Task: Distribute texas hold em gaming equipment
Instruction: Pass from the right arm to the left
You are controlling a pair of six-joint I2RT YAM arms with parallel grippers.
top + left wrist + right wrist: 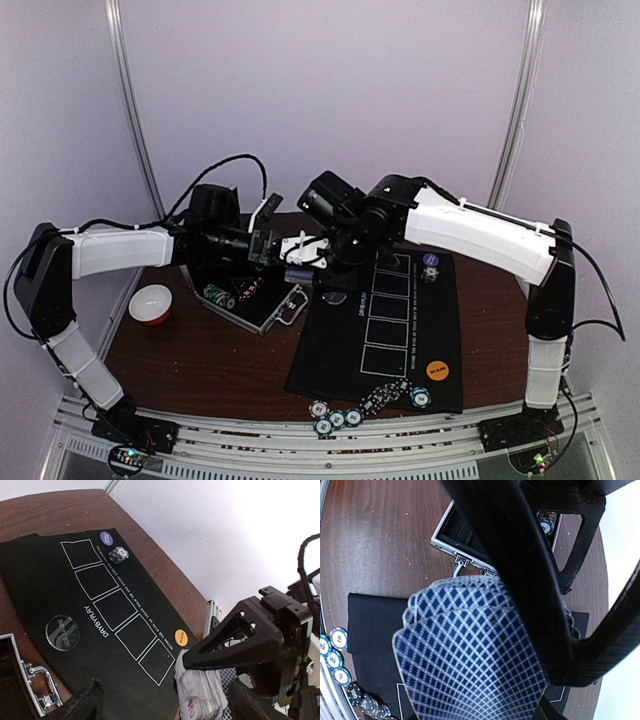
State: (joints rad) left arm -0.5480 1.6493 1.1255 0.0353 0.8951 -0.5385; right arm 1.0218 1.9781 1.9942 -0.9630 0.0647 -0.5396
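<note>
My right gripper [318,254] is shut on a fanned deck of blue-diamond-backed playing cards [470,655], held above the black mat's [340,350] far left corner. The deck's pale faces [200,692] show in the left wrist view beside the right gripper's black finger [240,645]. My left gripper [268,245] is open right next to the deck, which sits between its fingers [85,702] untouched. On the mat lie an orange disc [436,369], a purple disc [432,260] and a chip stack [430,274]. More striped chips [336,418] lie along the near edge.
An open silver case [245,295] with chips inside [546,522] stands left of the mat, under the grippers. A red-and-white bowl [151,303] sits further left on the wooden table [220,360]. The two arms nearly meet over the case.
</note>
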